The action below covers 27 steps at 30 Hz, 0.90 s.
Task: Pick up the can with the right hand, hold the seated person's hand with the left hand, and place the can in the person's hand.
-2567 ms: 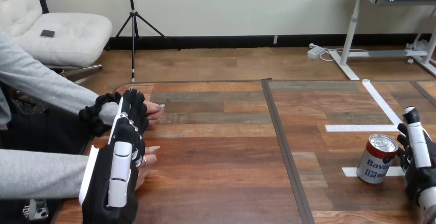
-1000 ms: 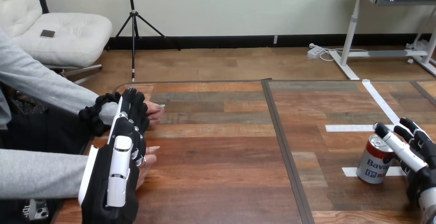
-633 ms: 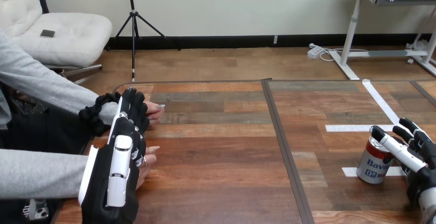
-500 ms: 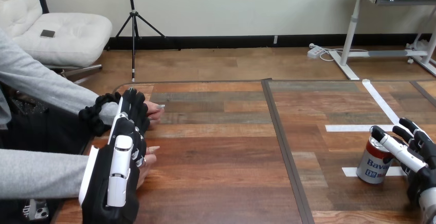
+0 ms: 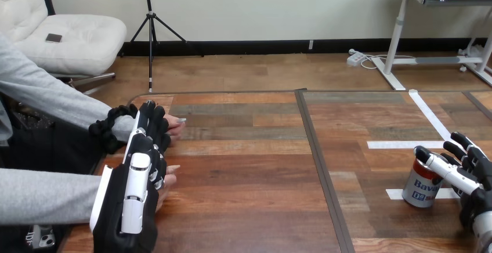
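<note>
Early in the task, by the look of it. Has the can (image 5: 422, 184) upright on the desk (image 5: 243, 177) close to its right edge, on a strip of white tape (image 5: 399, 194), not yet lifted. Has the right hand (image 5: 471, 177) at that same edge, touching or just beside the can, with one finger laid across the can's top and the others spread and fairly straight. Open, then, and not closed round anything. Needs a wrap round the can's side before any lift, so counts the pick-up as begun but not done.

Has the left hand (image 5: 134, 192) near the desk's left edge, thumb side upward, fingers stretched toward the far edge rather than curled. Lies over and beside the person's hand nearer the front edge (image 5: 169, 174), with fingertips reaching the person's hand farther back (image 5: 175, 124). Shows no finger or thumb curled round either one, so cannot call that a hold; cannot tell for sure about contact.

Leaves, on this judgement: closing on the can, lifting it, carrying it across the desk to the left side, taking the person's hand properly, and setting the can in it.
</note>
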Available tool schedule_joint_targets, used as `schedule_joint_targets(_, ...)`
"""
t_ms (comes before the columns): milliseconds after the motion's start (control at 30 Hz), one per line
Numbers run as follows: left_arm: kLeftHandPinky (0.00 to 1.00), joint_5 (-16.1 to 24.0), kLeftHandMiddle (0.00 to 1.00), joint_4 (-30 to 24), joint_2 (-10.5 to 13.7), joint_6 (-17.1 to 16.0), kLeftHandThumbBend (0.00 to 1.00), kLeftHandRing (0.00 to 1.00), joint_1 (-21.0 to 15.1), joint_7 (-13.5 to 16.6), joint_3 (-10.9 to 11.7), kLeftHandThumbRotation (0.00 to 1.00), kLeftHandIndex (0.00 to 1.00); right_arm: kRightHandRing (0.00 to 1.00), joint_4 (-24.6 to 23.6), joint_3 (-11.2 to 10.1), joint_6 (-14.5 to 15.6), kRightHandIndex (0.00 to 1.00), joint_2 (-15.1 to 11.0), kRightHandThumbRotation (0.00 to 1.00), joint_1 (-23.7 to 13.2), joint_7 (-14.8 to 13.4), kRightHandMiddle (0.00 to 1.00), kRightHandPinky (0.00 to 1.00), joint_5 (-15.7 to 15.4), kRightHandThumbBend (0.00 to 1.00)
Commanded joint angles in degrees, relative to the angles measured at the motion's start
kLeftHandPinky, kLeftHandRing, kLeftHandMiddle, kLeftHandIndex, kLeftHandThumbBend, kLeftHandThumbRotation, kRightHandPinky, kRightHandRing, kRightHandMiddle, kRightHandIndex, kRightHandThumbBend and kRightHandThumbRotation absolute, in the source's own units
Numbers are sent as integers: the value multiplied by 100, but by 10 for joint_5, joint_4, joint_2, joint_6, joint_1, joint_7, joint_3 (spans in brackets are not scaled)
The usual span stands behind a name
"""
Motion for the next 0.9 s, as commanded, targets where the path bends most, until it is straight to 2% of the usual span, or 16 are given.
schedule_joint_targets(0, 100, -8, 100, -13, -20, -11, 30, 100, -7, -6, -2, 97, 100, 90, -16, 12, -13, 90, -6, 10, -46, -5, 89, 87, -10, 100)
schedule_joint_targets(667, 100, -3, 100, -9, -23, -17, 35, 100, -8, -3, -1, 96, 100, 91, -18, 29, -16, 90, -13, 2, -44, -14, 89, 89, -34, 100)
schedule_joint_targets(867, 100, -1, 100, -12, -23, -14, 35, 100, -7, -1, -2, 96, 100, 89, -17, 45, -18, 89, -20, 2, -43, -28, 88, 88, -56, 100)
